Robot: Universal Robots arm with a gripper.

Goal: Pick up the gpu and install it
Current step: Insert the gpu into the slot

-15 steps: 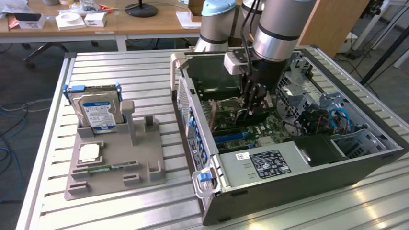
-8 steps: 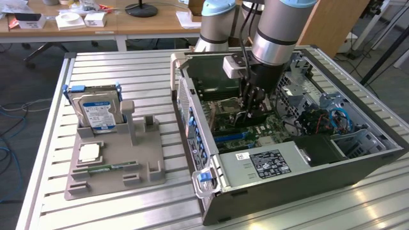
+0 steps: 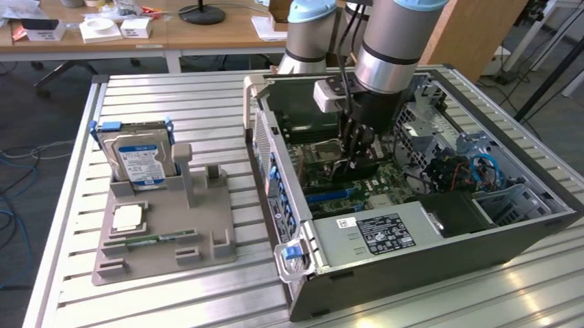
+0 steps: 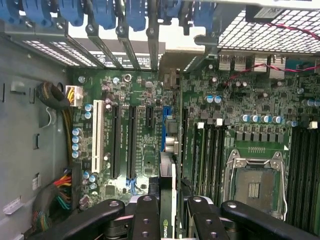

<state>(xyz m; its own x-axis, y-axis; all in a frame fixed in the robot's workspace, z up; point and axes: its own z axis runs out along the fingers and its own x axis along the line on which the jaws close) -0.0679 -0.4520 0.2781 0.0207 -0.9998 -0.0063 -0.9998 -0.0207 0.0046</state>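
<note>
The gpu (image 4: 167,200), picked up, was pinched edge-on by the gripper (image 3: 356,160) above the motherboard slots (image 4: 115,140) inside the open case (image 3: 438,266), at three o'clock from the grey holder (image 3: 155,232) in the exterior view, apparently not yet seated.

Reaching straight down with the arm (image 3: 401,27), holding the wrist (image 3: 370,102) vertical and pointing the gripper (image 3: 354,157) downward. Pinching the gpu (image 4: 167,220) edge-on between the two fingers (image 4: 145,220), pressing the jaws partly closed against its faces, keeping the black finger links (image 4: 90,220) drawn inward.

Seemingly NVIDIA logo (image 4: 166,229) on gpu (image 4: 168,197)
</note>
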